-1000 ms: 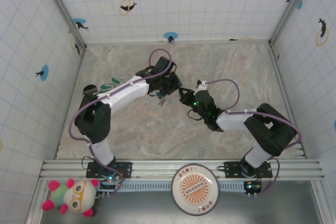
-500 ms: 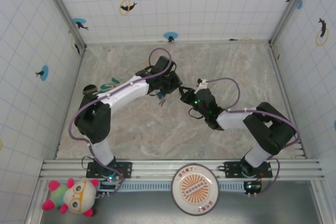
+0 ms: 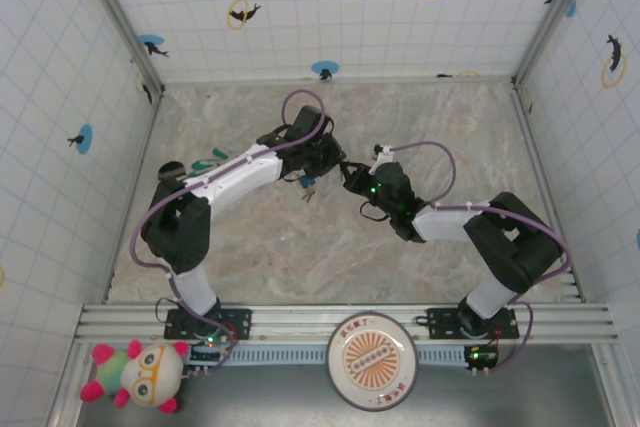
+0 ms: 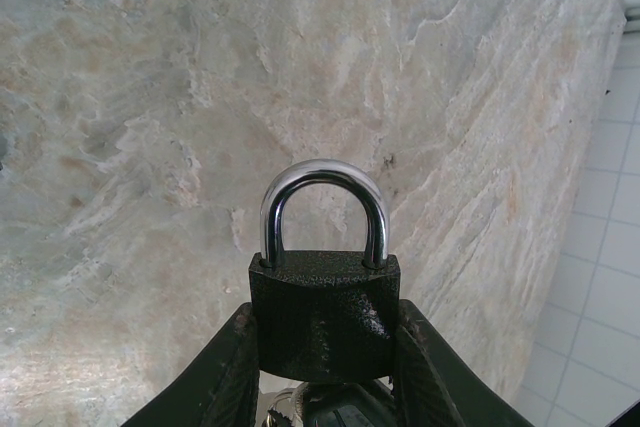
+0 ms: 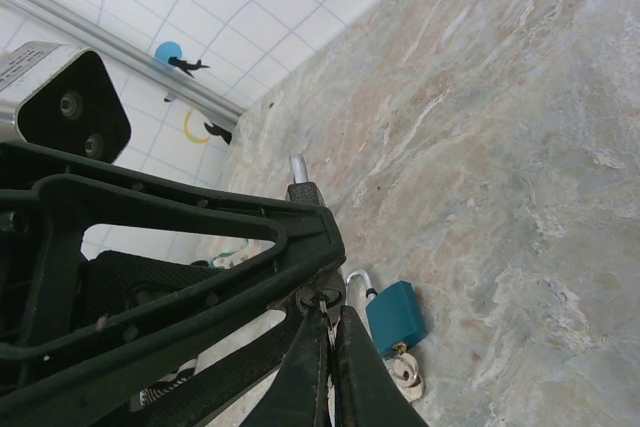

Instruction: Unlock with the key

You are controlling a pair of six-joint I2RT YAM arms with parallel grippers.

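A black padlock with a silver shackle stands upright between the fingers of my left gripper, which is shut on its body. In the right wrist view the padlock's top pokes out past the left fingers. My right gripper is shut on the key, a thin sliver between the fingertips, its tip at the keyhole in the padlock's underside. In the top view the left gripper and right gripper meet above the table's middle.
A blue padlock with its own key and ring lies on the marble table just below the grippers. Teal-green strips and a dark round piece lie at the left. Tiled walls enclose the table.
My right gripper has barely moved and still meets the left gripper. The left arm has barely moved.
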